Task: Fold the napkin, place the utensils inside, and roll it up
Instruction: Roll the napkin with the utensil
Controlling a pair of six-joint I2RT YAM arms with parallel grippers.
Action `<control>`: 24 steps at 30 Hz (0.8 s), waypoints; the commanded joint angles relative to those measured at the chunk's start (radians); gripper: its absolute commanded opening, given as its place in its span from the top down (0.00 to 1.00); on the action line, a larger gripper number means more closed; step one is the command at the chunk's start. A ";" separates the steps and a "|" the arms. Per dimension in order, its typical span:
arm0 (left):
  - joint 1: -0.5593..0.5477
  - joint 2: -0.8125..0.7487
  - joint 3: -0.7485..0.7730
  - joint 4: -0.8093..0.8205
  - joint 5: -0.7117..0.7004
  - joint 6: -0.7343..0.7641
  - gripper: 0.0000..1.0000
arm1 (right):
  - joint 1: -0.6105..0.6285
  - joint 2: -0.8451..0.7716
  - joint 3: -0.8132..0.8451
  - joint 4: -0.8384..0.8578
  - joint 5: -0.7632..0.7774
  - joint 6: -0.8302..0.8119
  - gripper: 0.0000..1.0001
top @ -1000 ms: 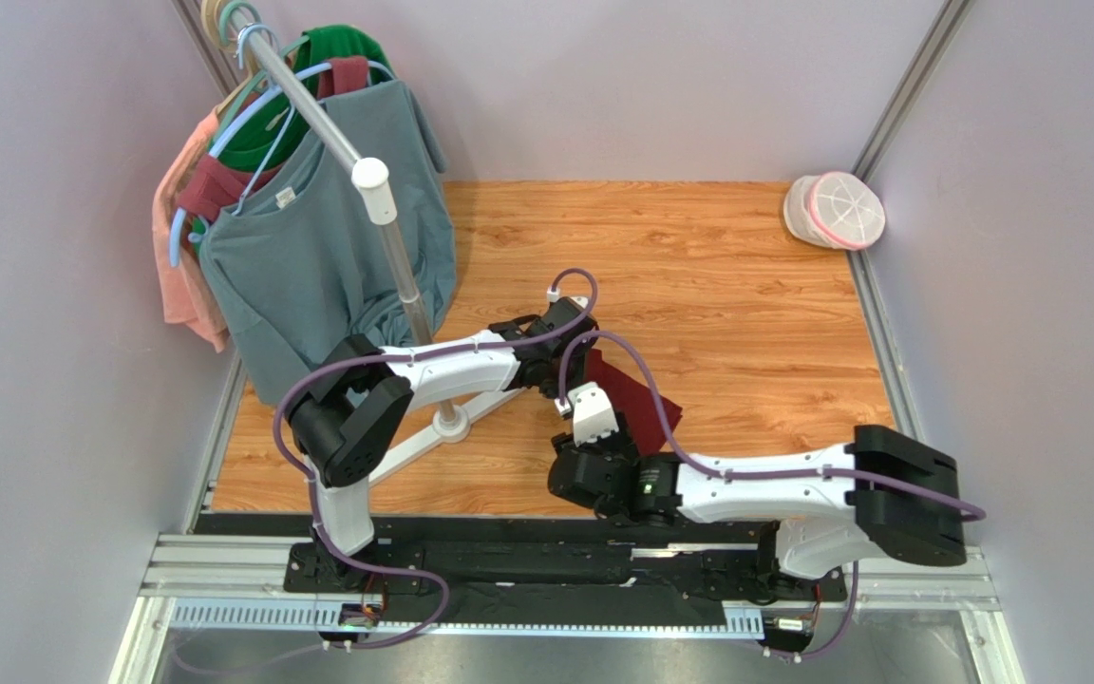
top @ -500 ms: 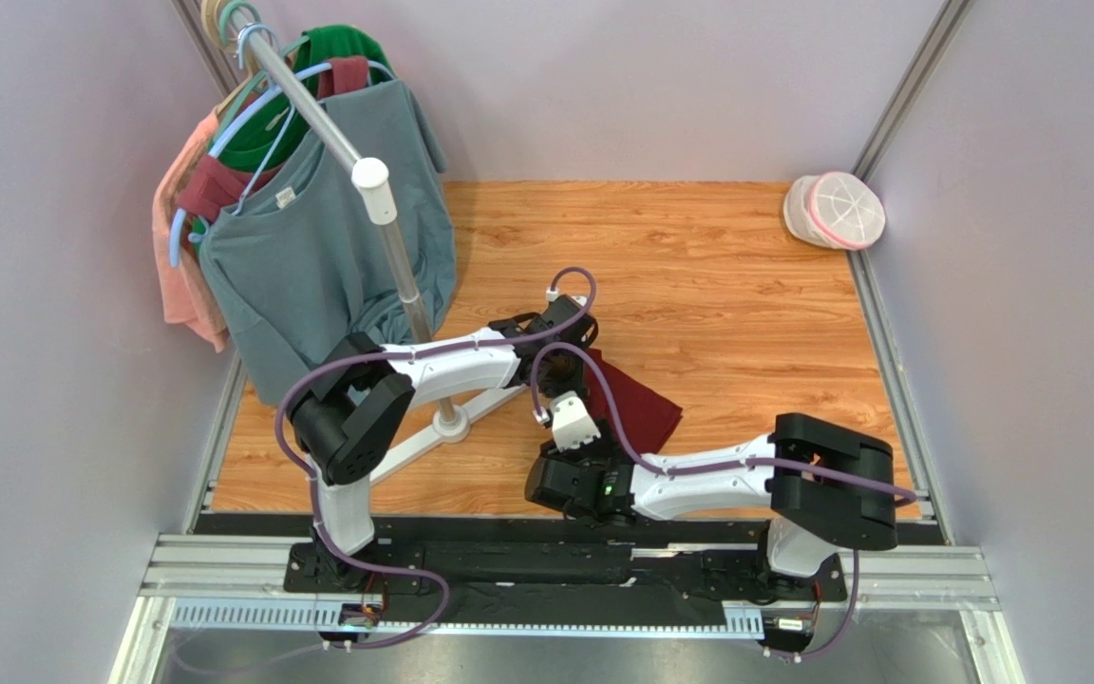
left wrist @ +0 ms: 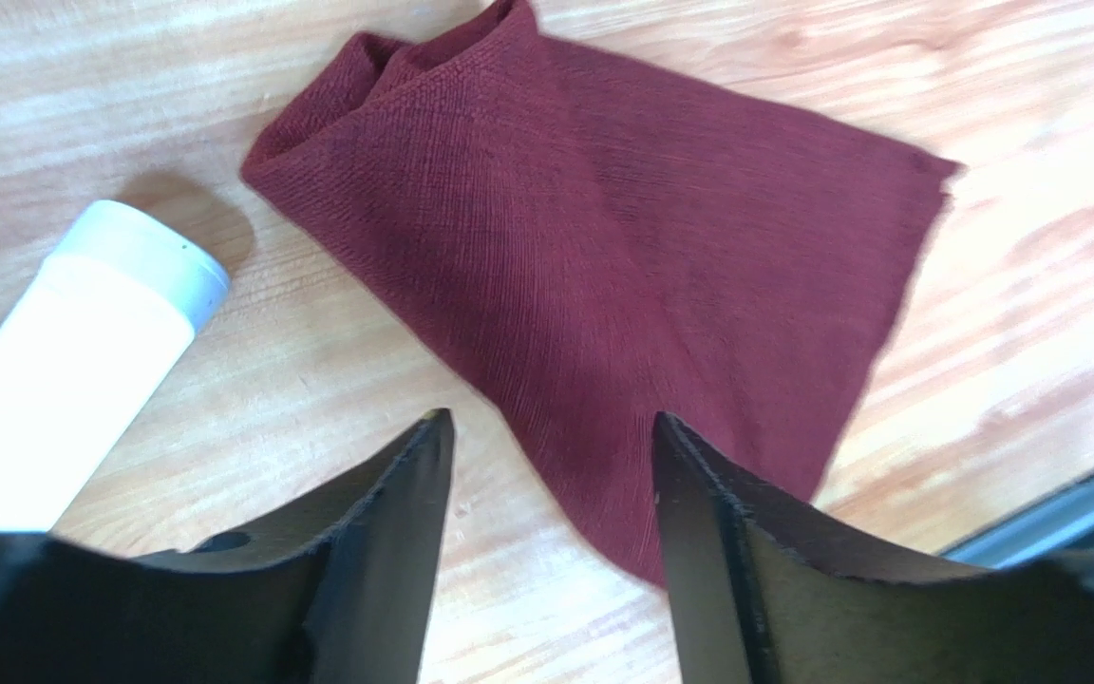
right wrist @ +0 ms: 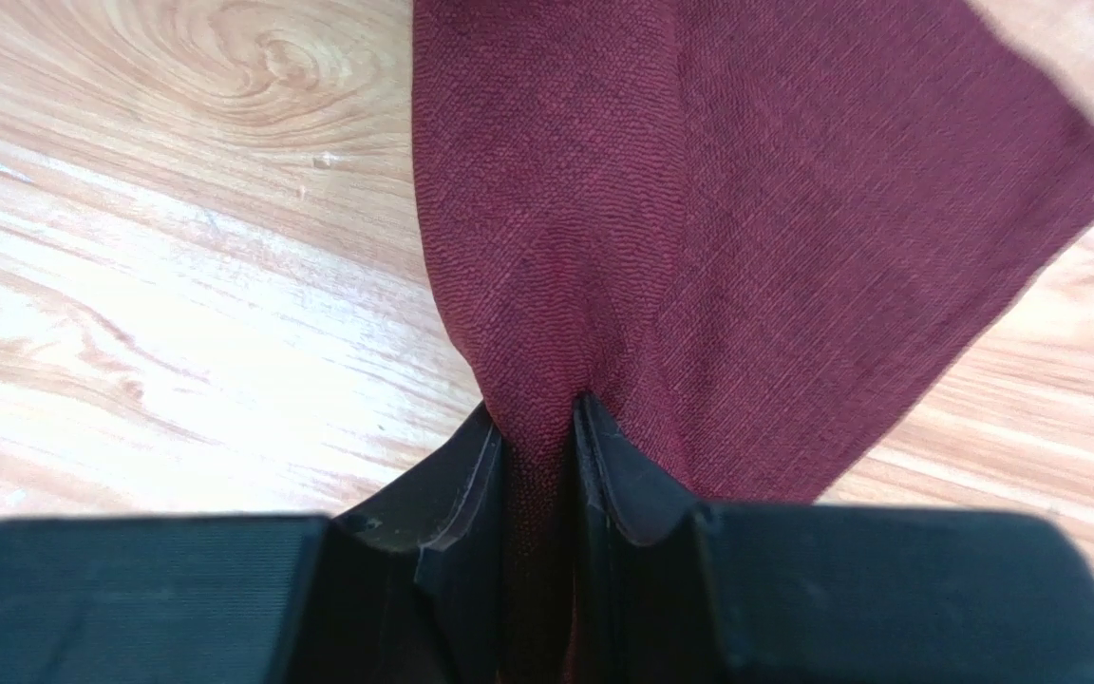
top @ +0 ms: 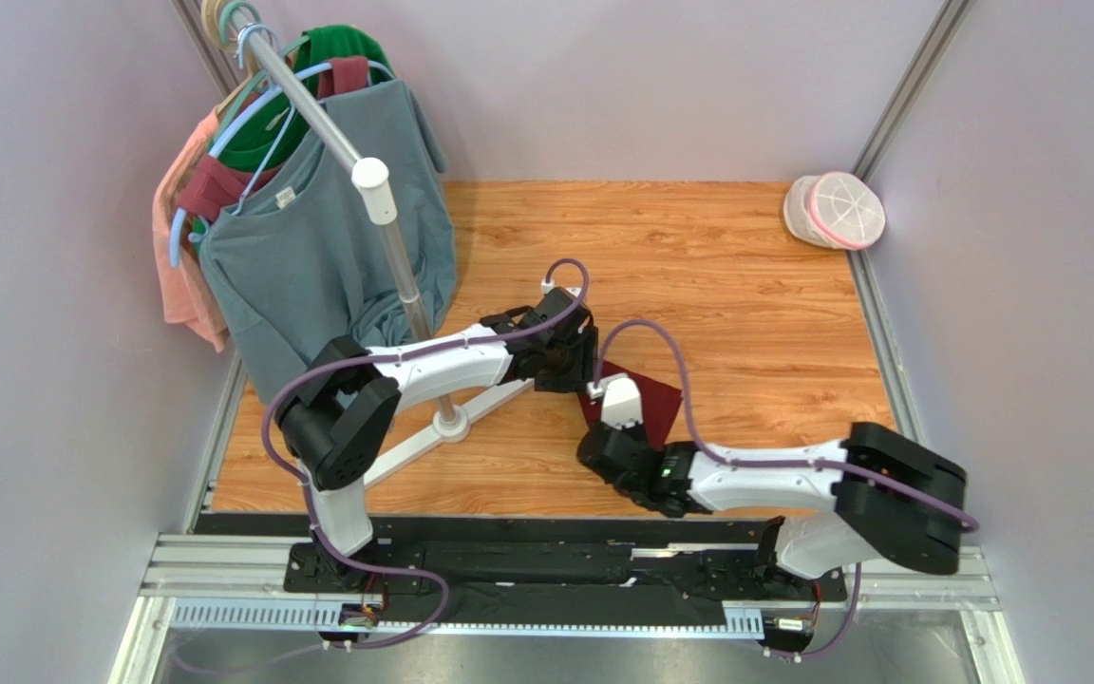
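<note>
At the left, a rack [top: 390, 242] hung with shirts stands on the table [top: 738, 285]. Just right of its white base [left wrist: 82, 356], the left claw [left wrist: 550, 428] hangs wide open over the left edge of the maroon napkin [left wrist: 624, 242], which lies rumpled mid-table. The right claw [right wrist: 536, 421] is pinched narrow on a fold of the napkin.

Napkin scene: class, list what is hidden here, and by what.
Fork: in no view; under the napkin or not, cannot tell.
Top view: right arm covers part of the napkin.
Right wrist: right gripper hides the pinched edge.
Left wrist: white rack base cut off by frame edge.
</note>
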 commanded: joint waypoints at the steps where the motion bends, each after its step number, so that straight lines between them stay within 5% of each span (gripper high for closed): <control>1: 0.020 -0.095 0.028 -0.002 0.017 0.007 0.36 | -0.112 -0.141 -0.130 0.175 -0.247 -0.022 0.79; 12: 0.035 -0.134 0.000 0.057 0.027 0.011 0.34 | -0.482 -0.273 -0.269 0.313 -0.750 -0.051 0.82; 24: 0.036 -0.059 -0.018 0.133 0.052 0.019 0.34 | -0.852 -0.115 -0.298 0.470 -1.192 -0.011 0.84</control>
